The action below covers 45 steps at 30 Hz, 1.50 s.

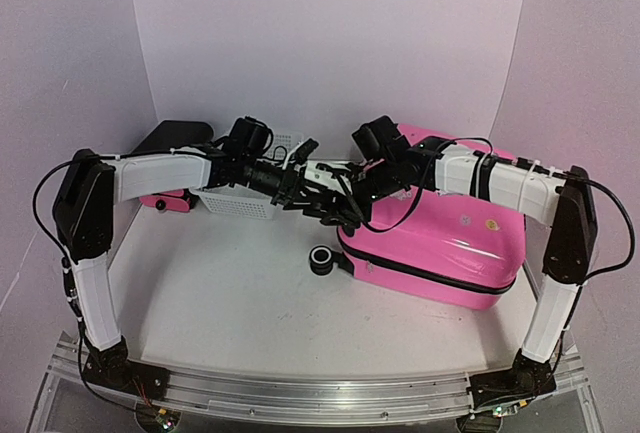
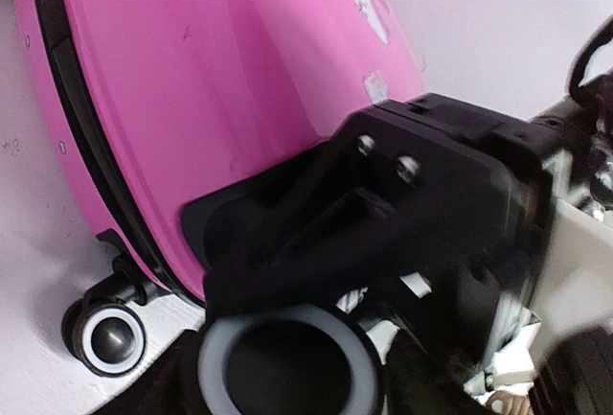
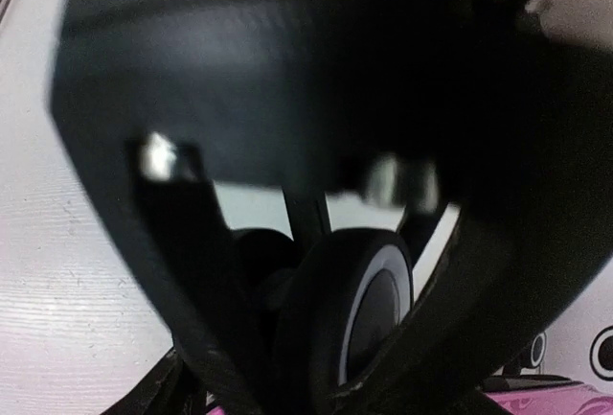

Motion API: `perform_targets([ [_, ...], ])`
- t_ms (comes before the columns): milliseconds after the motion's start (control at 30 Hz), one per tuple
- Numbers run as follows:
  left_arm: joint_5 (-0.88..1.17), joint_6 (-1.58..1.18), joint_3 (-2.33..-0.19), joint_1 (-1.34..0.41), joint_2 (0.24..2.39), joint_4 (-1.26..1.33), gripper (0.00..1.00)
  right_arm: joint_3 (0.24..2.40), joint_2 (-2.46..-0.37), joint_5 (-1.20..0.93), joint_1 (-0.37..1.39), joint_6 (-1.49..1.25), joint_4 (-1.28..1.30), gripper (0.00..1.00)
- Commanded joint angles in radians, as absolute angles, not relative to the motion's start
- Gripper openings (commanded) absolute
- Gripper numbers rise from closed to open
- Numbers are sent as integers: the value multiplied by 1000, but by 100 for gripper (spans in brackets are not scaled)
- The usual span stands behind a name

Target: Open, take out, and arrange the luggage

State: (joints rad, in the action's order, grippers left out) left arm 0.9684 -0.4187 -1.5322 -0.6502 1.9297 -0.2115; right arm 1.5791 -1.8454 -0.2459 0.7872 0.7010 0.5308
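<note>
Lying flat and closed near the right edge of the table (image 1: 220,293): the luggage (image 1: 450,243), glossy pink shell up, black zipper band unbroken along the near side, wheeled end pointing toward the middle of the table. At that end, near wheel (image 1: 322,260) free on the surface. Far wheel (image 3: 369,310) framed between the right gripper's (image 1: 350,208) fingers, set either side of it, but too blurred to tell whether clamped or merely straddling. Left gripper (image 1: 310,201) crowded in just beside; cannot tell its finger state from any view. Further out, toward the back left corner, a white mesh basket (image 1: 245,198) and a black drawer unit (image 1: 175,138). Risks from here: pulling on a swivelling caster and only spinning it, or dragging the whole case toward the table's edge without opening anything; slipping off the glossy shell; knocking one gripper against the other in such tight quarters; brushing the basket with the left forearm.
</note>
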Motion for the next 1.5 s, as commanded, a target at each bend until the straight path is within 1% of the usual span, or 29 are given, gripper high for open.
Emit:
perform_targets([
  [0,988,-389,-1449,-623,1711,-196,71,1577,-1842,-300,754,623,451,41],
  [33,961,-370,-1418,-619,1678,-196,76,1574,-1843,-306,752,615,451,38],
  [67,932,-349,-1390,-618,1640,-196,84,1571,-1845,-315,751,607,450,36],
  [100,898,-329,-1362,-618,1602,-196,89,1572,-1845,-322,750,598,449,34],
  [133,865,-317,-1337,-617,1570,-197,93,1573,-1848,-326,750,588,449,32],
  [167,826,-310,-1312,-616,1536,-197,94,1572,-1850,-331,749,582,449,30],
  [267,711,-307,-1199,-620,1436,-151,93,1580,-1856,-344,746,554,446,28],
  [333,641,-317,-1088,-647,1373,-40,90,1597,-1865,-363,744,522,445,27],
  [400,540,-312,-974,-720,1314,86,87,1615,-1879,-381,742,487,445,26],
  [467,372,-255,-872,-843,1270,231,84,1631,-1890,-389,741,452,445,24],
  [500,308,-229,-819,-906,1262,330,81,1636,-1897,-390,742,437,445,21],
  [533,268,-212,-766,-954,1272,439,77,1642,-1902,-395,740,418,446,14],
  [567,231,-199,-715,-994,1292,530,76,1645,-1906,-402,739,401,446,6],
  [600,176,-186,-694,-1033,1322,605,76,1647,-1908,-411,738,384,446,3],
  [633,128,-164,-687,-1069,1355,651,76,1650,-1910,-420,737,366,446,3],
  [733,13,-120,-716,-1164,1494,744,75,1655,-1918,-425,734,324,445,6],
  [833,-154,-120,-745,-1227,1633,855,73,1664,-1931,-419,730,280,445,6],
  [867,-182,-125,-761,-1232,1680,883,72,1665,-1931,-423,729,270,445,6],
  [933,-245,-151,-807,-1233,1768,910,65,1670,-1931,-428,730,245,443,6],
  [967,-276,-175,-829,-1232,1800,914,64,1670,-1931,-427,730,238,441,6],
  [1033,-285,-179,-877,-1231,1855,915,60,1670,-1927,-425,729,227,439,6],
  [1133,-298,-205,-948,-1232,1951,916,60,1663,-1916,-423,729,224,436,6],
  [1233,-360,-210,-999,-1230,2020,921,56,1668,-1907,-431,729,221,435,6],
  [1400,-413,-217,-1004,-1223,2058,927,55,1673,-1892,-437,729,215,434,6],
  [1467,-394,-233,-996,-1210,2064,931,59,1672,-1887,-440,729,214,433,6],
])
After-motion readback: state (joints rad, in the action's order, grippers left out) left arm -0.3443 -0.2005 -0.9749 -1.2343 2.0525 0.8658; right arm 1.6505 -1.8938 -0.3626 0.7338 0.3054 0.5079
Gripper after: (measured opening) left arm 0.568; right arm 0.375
